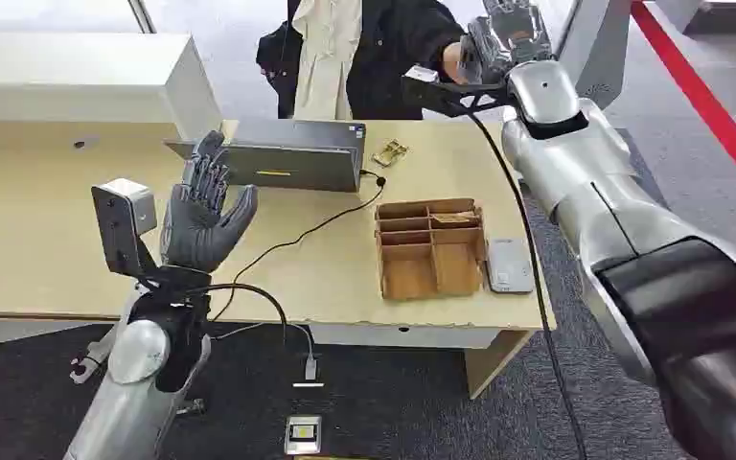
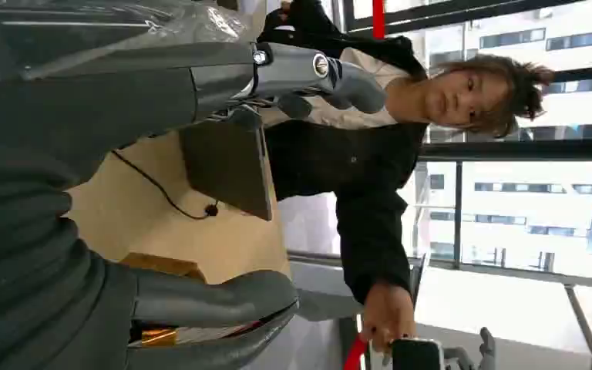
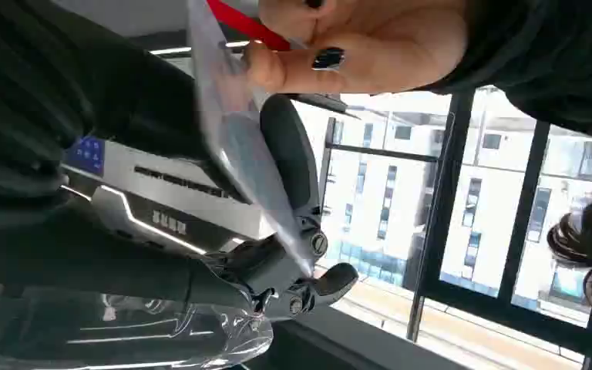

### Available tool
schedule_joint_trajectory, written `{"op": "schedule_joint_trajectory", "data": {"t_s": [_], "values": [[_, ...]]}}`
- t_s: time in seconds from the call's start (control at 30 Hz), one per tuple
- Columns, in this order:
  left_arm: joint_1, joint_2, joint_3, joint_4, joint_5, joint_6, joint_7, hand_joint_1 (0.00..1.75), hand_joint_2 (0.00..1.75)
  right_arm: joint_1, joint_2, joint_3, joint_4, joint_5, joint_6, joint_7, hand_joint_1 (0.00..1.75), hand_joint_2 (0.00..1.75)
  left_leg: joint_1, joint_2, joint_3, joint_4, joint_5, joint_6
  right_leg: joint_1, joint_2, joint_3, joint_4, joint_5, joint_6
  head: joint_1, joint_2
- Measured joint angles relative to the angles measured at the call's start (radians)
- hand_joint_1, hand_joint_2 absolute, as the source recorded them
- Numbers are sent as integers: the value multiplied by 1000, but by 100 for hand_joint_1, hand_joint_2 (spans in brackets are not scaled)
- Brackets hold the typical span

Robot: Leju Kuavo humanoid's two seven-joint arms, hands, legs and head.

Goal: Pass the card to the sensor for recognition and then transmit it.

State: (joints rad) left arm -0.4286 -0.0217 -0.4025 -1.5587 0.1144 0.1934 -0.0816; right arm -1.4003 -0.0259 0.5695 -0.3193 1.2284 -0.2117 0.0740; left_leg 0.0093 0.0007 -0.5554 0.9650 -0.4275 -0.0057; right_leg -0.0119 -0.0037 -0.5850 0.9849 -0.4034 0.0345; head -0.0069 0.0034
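Right hand (image 3: 277,231) and person's hand (image 3: 354,46) grip card (image 3: 247,154).

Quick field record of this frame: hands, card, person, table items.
left robot hand: raised over the table, fingers apart, holding nothing
right robot hand: extended past the table's far edge, holding the card
card: also pinched by the person's hand
person: standing behind the table, dark sleeves
table items: grey laptop, cardboard tray, phone beside the tray
stage: handover under way
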Motion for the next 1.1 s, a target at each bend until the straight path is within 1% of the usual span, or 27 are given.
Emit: {"op": "schedule_joint_trajectory", "data": {"t_s": [0.33,0.6,0.77,0.9,1.1], "values": [[-8,0,-10,21,0,0,-2,0,175,-4,0,0,5,2,-1,-2,175,175,0,0,0,0,0,0,0,0,0,0,0,0,0,0],[-8,-1,-10,32,0,4,-10,0,175,-4,2,-10,6,-33,-42,-45,175,175,0,0,0,0,0,0,0,0,0,0,0,0,0,0],[-5,-1,-9,32,-5,6,0,0,175,3,-3,-26,10,-52,-42,-45,175,175,0,0,0,0,0,0,0,0,0,0,0,0,0,0],[6,-1,-8,29,-9,5,13,0,175,7,-18,-34,11,-57,-42,-43,175,175,0,0,0,0,0,0,0,0,0,0,0,0,0,0],[30,3,-8,12,-16,5,31,0,175,13,-54,-53,15,-71,-43,-47,175,175,0,0,0,0,0,0,0,0,0,0,0,0,0,0]]}}
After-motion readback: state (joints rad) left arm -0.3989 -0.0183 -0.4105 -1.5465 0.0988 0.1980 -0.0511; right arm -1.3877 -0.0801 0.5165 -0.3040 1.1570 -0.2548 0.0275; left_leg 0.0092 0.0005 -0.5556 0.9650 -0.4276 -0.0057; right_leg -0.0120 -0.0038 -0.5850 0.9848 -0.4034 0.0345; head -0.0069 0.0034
